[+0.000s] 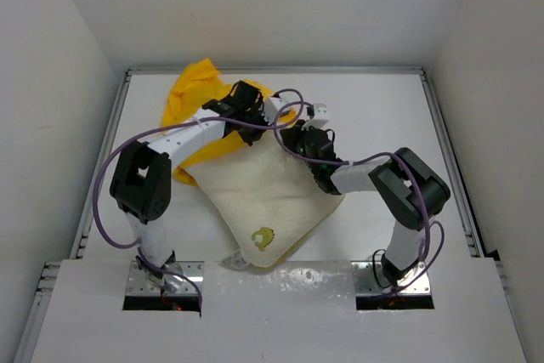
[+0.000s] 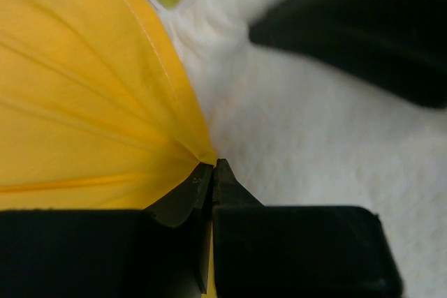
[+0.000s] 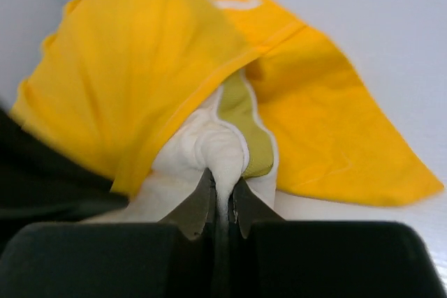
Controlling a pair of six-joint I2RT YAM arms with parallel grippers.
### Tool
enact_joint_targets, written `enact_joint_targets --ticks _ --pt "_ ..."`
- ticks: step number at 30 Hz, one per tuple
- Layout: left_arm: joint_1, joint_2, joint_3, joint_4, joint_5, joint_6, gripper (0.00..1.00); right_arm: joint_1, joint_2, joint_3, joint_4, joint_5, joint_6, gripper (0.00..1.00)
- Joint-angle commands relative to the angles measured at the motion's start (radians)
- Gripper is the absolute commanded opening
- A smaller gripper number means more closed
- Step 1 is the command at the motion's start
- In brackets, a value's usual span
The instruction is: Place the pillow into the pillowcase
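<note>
Nearest us, at the bottom of the overhead view, stand the left arm's base (image 1: 161, 276) and the right arm's base (image 1: 393, 282); just beyond them the pillow (image 1: 272, 197) lies on the white table (image 1: 382, 108), turned like a diamond, its near corner with an olive mark (image 1: 263, 238) pointing toward us and wholly outside any cover.

Further on, at the pillow's far right edge, sits the right gripper (image 3: 222, 188); its jaws are closed, with a fold of cream pillow fabric pinched between the tips. Just beyond it, the left gripper (image 2: 213, 167) also has its jaws closed, nipping the hem of the pillowcase (image 1: 191, 91); the yellow cloth fans out in pleats from the tips.

Farthest away, the pillowcase is bunched at the back left of the table; from the right wrist view its hem arches over the pillow's far corner, so we judge that only that corner is inside.

To do this step well, we would hold the hem high and taut with the left, so the mouth gapes; we would drive the pinched corner straight in beneath it with the right, low along the table; we would watch that the thin hem does not slip free or fold under the pillow.
</note>
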Motion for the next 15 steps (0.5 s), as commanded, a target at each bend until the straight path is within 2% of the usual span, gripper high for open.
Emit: enact_joint_targets --ticks 1,3,6,7,8,9,10,11,12,13,15 --pt "-0.020 -0.080 -0.067 -0.017 0.112 0.041 0.00 -0.025 0.011 0.043 0.285 0.334 0.172 0.00" --pt "-0.022 -0.076 -0.084 -0.008 0.117 0.051 0.00 -0.025 0.037 0.075 0.204 0.431 0.226 0.00" --pt "-0.020 -0.066 -0.086 0.005 0.101 0.047 0.03 -0.025 0.111 0.110 0.138 0.454 0.238 0.00" --pt "-0.016 -0.068 -0.084 0.002 0.095 0.042 0.13 -0.027 0.120 0.112 0.135 0.440 0.216 0.00" --pt "-0.010 -0.076 -0.083 -0.009 0.097 0.035 0.31 -0.025 0.123 0.110 0.145 0.396 0.114 0.02" --pt "-0.002 -0.105 -0.080 -0.015 0.100 0.028 0.60 -0.025 0.120 0.104 0.157 0.362 0.052 0.45" --pt "0.019 -0.129 -0.080 -0.020 0.101 0.016 0.82 -0.027 0.090 0.072 0.197 0.321 -0.089 0.74" --pt "0.039 -0.157 -0.081 -0.035 0.104 -0.008 0.99 -0.025 0.061 0.048 0.211 0.280 -0.160 0.89" --pt "0.059 -0.192 -0.089 -0.043 0.113 -0.018 1.00 -0.024 0.025 0.026 0.214 0.197 -0.223 0.96" --pt "0.111 -0.270 -0.096 -0.050 0.118 -0.030 1.00 -0.022 -0.057 -0.015 0.185 0.166 -0.318 0.99" --pt "0.176 -0.354 -0.138 -0.072 0.112 -0.062 1.00 -0.010 -0.140 -0.040 0.117 0.096 -0.407 0.99"
